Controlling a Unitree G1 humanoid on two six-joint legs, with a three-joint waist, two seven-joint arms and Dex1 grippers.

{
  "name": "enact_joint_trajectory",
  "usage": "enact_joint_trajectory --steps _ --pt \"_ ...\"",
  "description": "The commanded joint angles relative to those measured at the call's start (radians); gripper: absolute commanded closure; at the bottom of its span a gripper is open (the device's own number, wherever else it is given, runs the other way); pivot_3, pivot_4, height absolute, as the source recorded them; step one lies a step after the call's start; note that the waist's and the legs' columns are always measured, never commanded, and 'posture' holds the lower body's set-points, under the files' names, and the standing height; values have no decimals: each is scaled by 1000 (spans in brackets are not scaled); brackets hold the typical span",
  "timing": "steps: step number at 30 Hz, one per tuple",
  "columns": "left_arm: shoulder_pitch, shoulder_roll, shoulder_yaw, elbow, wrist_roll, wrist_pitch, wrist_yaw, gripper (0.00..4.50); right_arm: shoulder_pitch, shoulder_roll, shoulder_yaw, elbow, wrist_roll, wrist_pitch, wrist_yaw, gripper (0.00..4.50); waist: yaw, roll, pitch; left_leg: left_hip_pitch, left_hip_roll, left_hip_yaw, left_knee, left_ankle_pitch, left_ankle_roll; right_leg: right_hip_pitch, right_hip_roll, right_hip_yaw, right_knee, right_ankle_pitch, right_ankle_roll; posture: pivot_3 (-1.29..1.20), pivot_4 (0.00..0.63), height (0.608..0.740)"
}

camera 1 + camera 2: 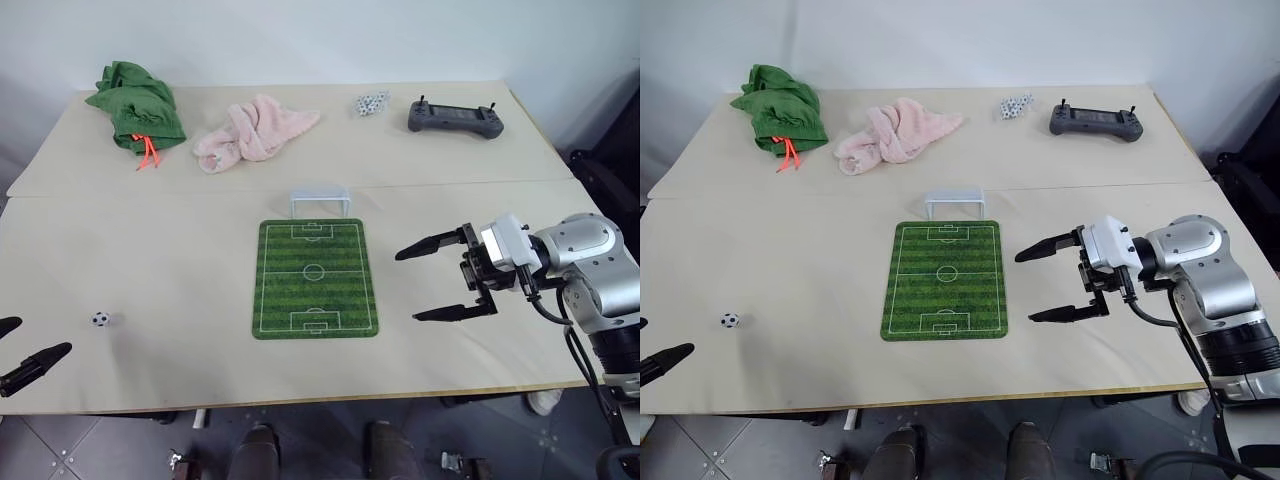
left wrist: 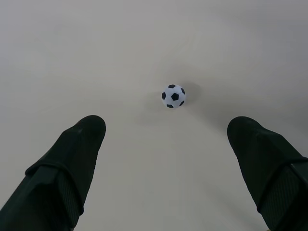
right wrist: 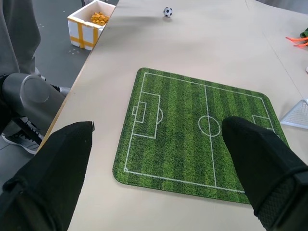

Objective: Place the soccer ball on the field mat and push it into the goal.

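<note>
Still loose on the counter (image 1: 180, 380), the soccer ball (image 1: 100, 319) faces the left gripper (image 2: 168, 144) — fingers wide, empty; right gripper (image 1: 432, 280), likewise spread and empty, flanks the field mat (image 1: 315, 278).

A robotics test lab: a plain beige table (image 1: 200, 250) against a bare white wall (image 1: 300, 40), staged props, a handheld controller (image 1: 455, 119), grey tiled floor (image 1: 110, 445).

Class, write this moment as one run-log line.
soccer ball: on table, off field mat | left gripper: open, short of ball | right gripper: open, beside mat | goal: empty
</note>
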Motion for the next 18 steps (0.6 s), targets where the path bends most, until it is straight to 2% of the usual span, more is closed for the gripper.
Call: enact_joint_trajectory --steps 1,18 --pt "-14 8 1 8 5 -16 13 18 -14 3 -47 -16 7 0 60 0 0 0 0 0 0 0 0 0 0 0 0 0 0 0 0 0 150 740" --pt "-253 1 -249 202 53 -88 93 18 28 6 -81 -102 20 64 19 0 1 0 0 0 0 0 0 0 0 0 0 0 5 0 0 0 150 740"
